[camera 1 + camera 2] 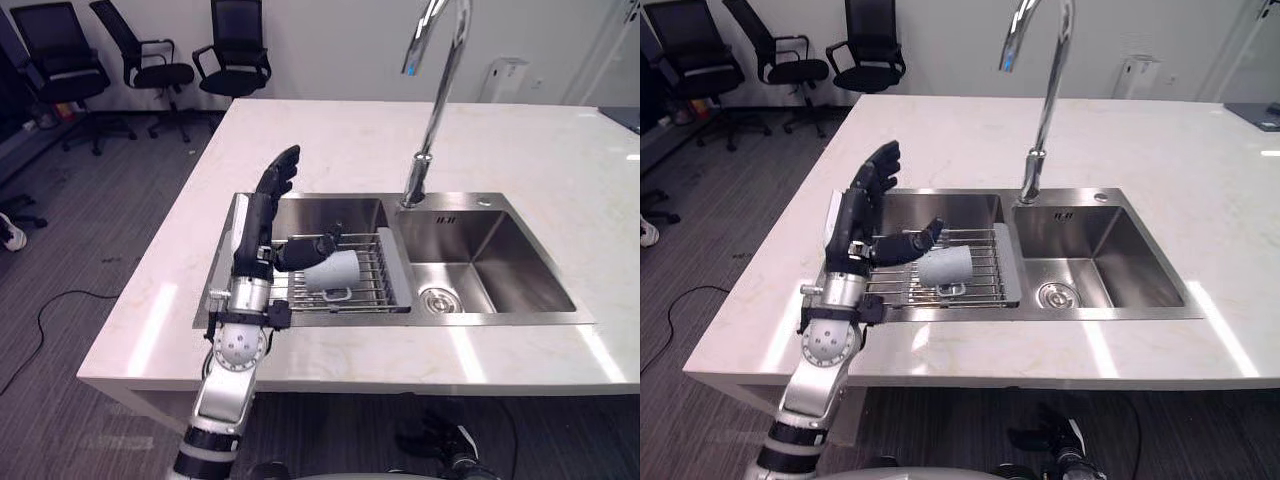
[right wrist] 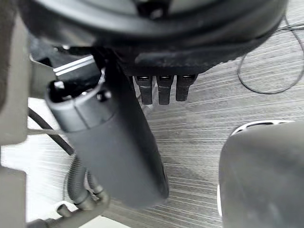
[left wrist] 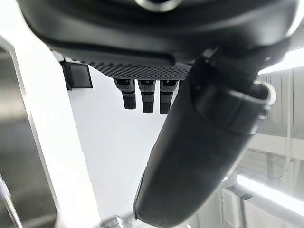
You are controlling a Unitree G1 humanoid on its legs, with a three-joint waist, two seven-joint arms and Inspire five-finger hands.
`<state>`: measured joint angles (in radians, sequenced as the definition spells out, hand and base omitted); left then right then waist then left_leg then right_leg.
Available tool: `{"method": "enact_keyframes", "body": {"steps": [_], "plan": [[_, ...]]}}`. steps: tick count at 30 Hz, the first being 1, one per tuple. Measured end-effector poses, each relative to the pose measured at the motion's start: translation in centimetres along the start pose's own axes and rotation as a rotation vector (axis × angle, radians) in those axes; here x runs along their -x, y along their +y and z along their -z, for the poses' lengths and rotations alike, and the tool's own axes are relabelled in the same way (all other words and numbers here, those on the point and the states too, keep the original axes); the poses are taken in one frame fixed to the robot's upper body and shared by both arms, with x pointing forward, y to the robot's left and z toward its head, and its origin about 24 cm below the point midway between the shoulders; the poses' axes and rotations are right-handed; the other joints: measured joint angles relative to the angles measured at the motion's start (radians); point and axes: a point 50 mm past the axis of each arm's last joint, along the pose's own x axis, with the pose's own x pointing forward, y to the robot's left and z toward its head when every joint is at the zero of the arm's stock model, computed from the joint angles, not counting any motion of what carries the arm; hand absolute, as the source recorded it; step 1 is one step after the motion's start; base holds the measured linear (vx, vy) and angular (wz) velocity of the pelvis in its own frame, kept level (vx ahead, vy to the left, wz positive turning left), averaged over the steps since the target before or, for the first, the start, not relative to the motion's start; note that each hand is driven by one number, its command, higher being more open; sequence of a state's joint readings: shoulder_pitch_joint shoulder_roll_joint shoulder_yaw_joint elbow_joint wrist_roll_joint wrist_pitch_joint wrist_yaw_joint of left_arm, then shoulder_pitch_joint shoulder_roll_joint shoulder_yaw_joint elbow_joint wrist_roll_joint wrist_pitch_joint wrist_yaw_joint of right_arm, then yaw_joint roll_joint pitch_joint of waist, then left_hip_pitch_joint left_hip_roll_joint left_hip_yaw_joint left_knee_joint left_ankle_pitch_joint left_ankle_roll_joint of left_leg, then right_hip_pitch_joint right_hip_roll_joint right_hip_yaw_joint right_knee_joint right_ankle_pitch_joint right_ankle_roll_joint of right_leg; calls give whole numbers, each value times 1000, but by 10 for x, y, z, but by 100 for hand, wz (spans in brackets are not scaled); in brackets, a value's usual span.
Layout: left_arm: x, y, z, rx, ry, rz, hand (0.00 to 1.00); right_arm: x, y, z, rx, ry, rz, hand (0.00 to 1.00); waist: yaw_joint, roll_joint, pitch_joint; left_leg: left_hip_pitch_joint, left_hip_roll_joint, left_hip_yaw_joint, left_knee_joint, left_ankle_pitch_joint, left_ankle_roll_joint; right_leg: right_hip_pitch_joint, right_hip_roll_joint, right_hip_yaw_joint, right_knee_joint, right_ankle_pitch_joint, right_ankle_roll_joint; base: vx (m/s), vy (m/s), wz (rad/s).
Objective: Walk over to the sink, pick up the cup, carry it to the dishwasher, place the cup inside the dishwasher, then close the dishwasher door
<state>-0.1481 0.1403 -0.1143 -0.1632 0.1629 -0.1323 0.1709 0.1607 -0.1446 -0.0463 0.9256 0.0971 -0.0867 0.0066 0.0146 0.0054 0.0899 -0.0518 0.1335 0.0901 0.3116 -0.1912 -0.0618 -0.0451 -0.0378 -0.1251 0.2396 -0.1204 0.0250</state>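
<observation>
Cup (image 1: 332,272): pale grey, on its side on a wire rack (image 1: 378,268), handle toward the near edge, open mouth turned to the robot's left. The rack spans the left basin of a steel double sink (image 1: 505,319). Nothing grips the cup.

Left hand (image 1: 262,215): raised over the left rim of the sink, just beside the cup on its left. Fingers (image 1: 280,170) straight and released, pointing up and away. Thumb (image 1: 305,250) stretched sideways over the rack toward the cup, its tip just above the cup's upper side; contact cannot be told. The left wrist view agrees: fingers (image 3: 147,97) in a straight row, thumb (image 3: 204,142) standing out, nothing enclosed.

Right hand (image 2: 166,23): seen in its own wrist view, hanging over grey carpet floor (image 2: 213,118). Fingers (image 2: 164,90) straight and relaxed, thumb (image 2: 114,142) out, holding nothing.

Right basin bare steel with a round drain (image 1: 437,298). A tall curved chrome faucet (image 1: 440,100) rises behind the divider between the basins. The sink is set in a pale stone countertop (image 1: 560,150). Black office chairs (image 1: 235,45) stand by the far wall, well apart from the counter.
</observation>
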Motion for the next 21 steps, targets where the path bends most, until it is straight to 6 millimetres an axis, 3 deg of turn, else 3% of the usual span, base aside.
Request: {"method": "enact_keyframes", "body": {"steps": [5, 13, 21], "plan": [[5, 3, 29, -146, 126, 58, 90, 2, -6, 10, -26, 35, 19, 90, -4, 3, 3, 70, -36, 10, -110, 40, 12, 63, -16, 10, -99, 36, 15, 74, 73, 1], [17, -11, 56, -274, 232, 207, 90, 0, -4, 4, -25, 19, 6, 90, -14, 7, 2, 98, -38, 10, -251, 130, 6, 68, 0, 20, -207, 110, -1, -14, -26, -6], [23, -5, 71, -359, 292, 248, 90, 2, -6, 10, -13, 36, 8, 90, -25, 10, 3, 97, -49, 8, -285, 155, 10, 82, -3, 38, -295, 187, 4, -86, 14, -7]]}}
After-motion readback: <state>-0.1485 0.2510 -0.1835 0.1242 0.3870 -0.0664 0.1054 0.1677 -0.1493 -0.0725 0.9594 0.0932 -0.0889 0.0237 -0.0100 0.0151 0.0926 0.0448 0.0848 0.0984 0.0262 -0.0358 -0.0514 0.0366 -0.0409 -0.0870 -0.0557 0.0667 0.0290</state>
